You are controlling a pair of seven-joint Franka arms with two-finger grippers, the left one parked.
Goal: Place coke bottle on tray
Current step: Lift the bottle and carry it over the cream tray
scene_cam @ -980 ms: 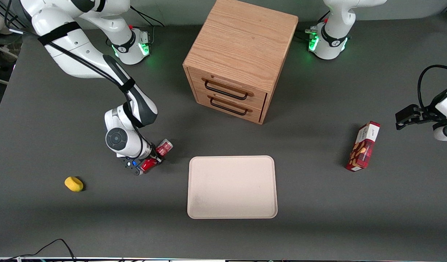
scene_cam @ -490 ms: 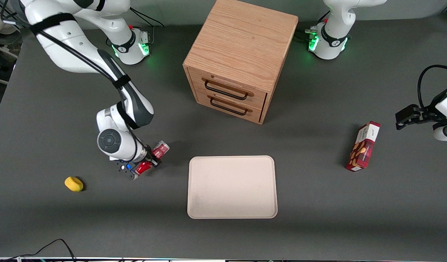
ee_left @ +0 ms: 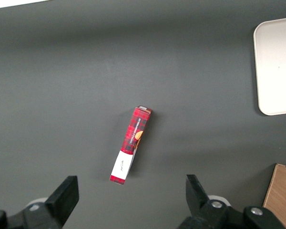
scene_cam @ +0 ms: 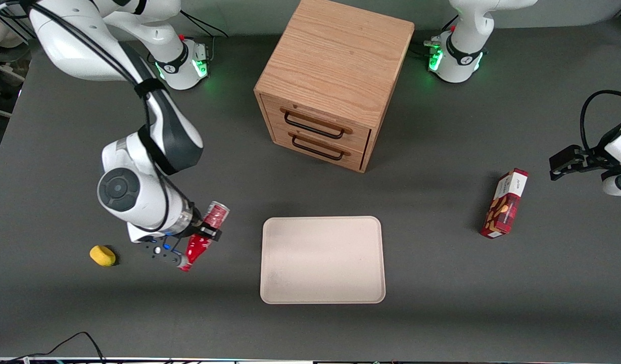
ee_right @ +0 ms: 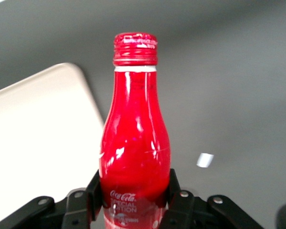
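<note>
With the gripper (scene_cam: 203, 233) pinching the slim red metal coke bottle (scene_cam: 205, 233) by its lower body, clear of the dark bench (scene_cam: 441, 283) beside the flat beige rectangular tray (scene_cam: 322, 260), I'd carry it level over the tray's middle before lowering gently.

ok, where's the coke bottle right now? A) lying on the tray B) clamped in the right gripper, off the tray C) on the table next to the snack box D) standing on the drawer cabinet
B: the gripper is shut on the coke bottle, its fingers pressing both sides of the body; in the front view the bottle sits beside the tray, toward the working arm's end, with nothing on the tray.
</note>
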